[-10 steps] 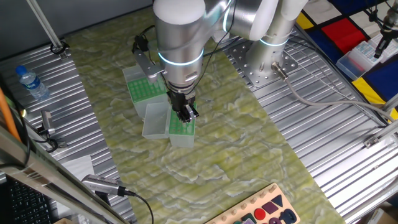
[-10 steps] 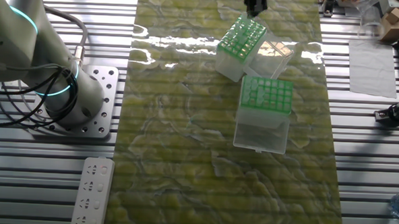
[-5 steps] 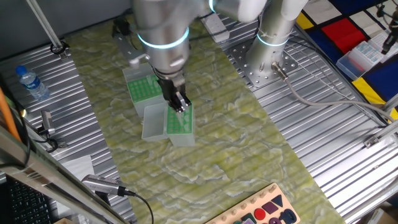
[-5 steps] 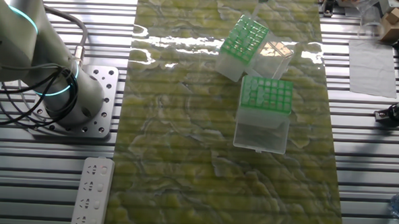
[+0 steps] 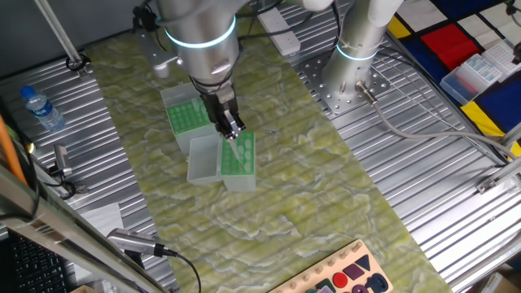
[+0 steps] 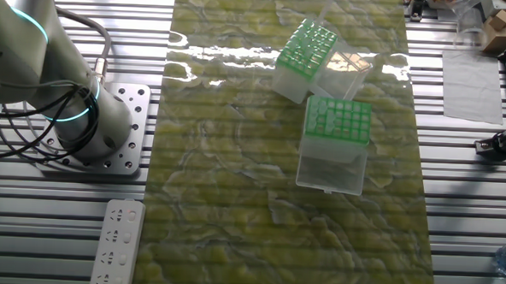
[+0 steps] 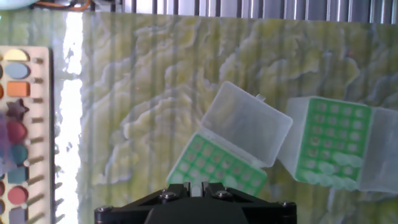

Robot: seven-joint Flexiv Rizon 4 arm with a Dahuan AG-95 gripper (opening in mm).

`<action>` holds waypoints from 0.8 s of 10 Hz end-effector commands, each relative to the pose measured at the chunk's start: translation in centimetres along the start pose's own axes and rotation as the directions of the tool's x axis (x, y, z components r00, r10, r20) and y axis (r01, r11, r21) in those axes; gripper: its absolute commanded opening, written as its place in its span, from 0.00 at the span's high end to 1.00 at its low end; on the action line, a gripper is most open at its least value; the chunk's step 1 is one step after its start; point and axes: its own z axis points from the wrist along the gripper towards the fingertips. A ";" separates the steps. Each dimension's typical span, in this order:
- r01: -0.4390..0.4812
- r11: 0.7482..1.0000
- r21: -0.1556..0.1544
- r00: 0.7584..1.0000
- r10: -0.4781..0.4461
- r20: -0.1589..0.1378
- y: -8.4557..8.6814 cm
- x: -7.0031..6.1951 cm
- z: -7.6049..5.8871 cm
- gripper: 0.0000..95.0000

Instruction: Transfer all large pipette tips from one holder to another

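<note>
Hanging over the worktop [image 5: 317, 187], the pincer [image 5: 231, 132] has its two fingers drawn close together on one large pipette tip [image 5: 234, 147], a pale cone that points down from between them. In the hand view the fingertips are in view close together at the lower edge, so the grip itself looks closed on the tip.

Directly below the pincer stands the near holder [image 5: 238, 156], a green perforated rack in a clear box, turned at an angle to its neighbour. The held tip is above this rack and not touching it. Its clear lid [image 5: 203, 159] lies flipped open, flat beside it on the side facing the second box.

Just beyond is the far holder [image 7: 333, 146], squarer to the mat and apart from the first. The large pipette tips [image 7: 328, 171] sit in its rows nearest the hand camera, round pale tops close together, while the holes further back look open.

Further off, a wooden shape puzzle board [image 7: 18, 124] lies at the edge of the green mat, and a water bottle [image 5: 41, 107] rests on the ribbed metal.
</note>
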 end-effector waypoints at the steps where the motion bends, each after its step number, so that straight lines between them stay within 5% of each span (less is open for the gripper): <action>1: 0.041 0.999 0.018 0.999 -0.041 -0.010 -0.2 0.1 -0.8 1.00; 4: 0.291 0.947 0.132 0.957 -0.287 -0.049 -1.2 0.8 -1.5 1.00; 5: 0.341 0.928 0.149 0.940 -0.336 -0.061 -1.5 1.0 -1.7 1.00; 8: 0.519 0.827 0.218 0.855 -0.507 -0.113 -4.0 1.3 -2.2 1.00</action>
